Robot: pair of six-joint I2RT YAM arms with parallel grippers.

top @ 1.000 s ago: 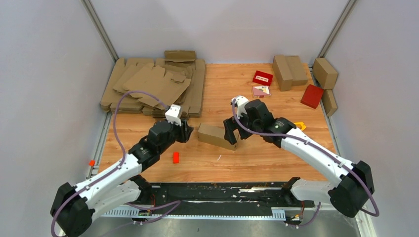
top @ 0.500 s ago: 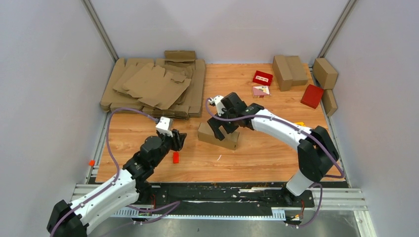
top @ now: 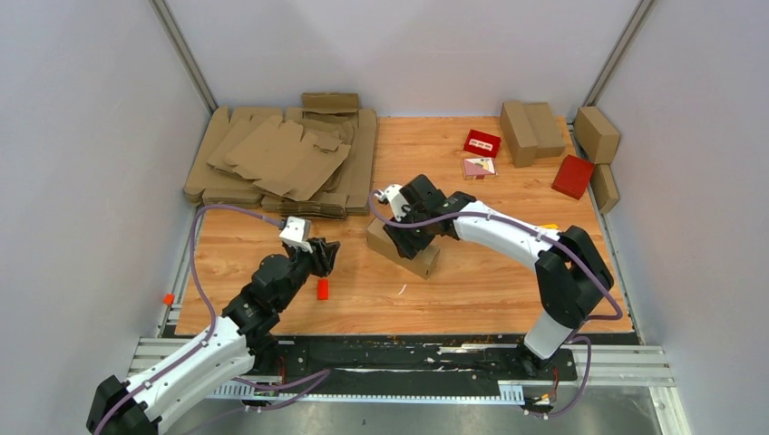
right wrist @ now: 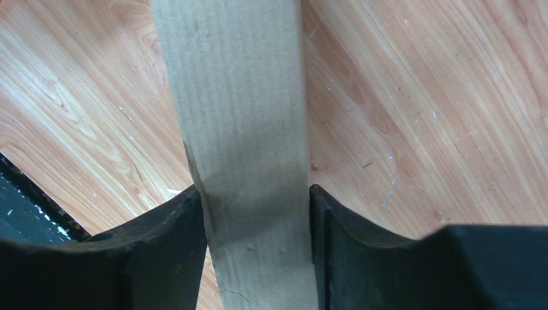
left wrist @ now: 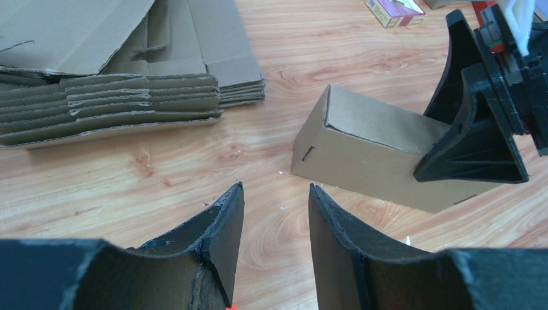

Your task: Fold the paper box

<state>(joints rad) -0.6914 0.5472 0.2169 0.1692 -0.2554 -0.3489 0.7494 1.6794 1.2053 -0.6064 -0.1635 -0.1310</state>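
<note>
My right arm reaches in over the paper box (right wrist: 245, 129) with the wrist bent down. My right pincer (top: 410, 239) is clamped across its narrow width, one finger pressed to each long side. The box is a plain brown oblong carton lying slantwise in the middle of the table (top: 490, 281). At its nine o'clock my left pincer (left wrist: 276, 188) hovers low, fingers parted around nothing, with the box at its three o'clock. Flat cardboard sheets (top: 281, 163) are stacked at the box's eleven o'clock.
</note>
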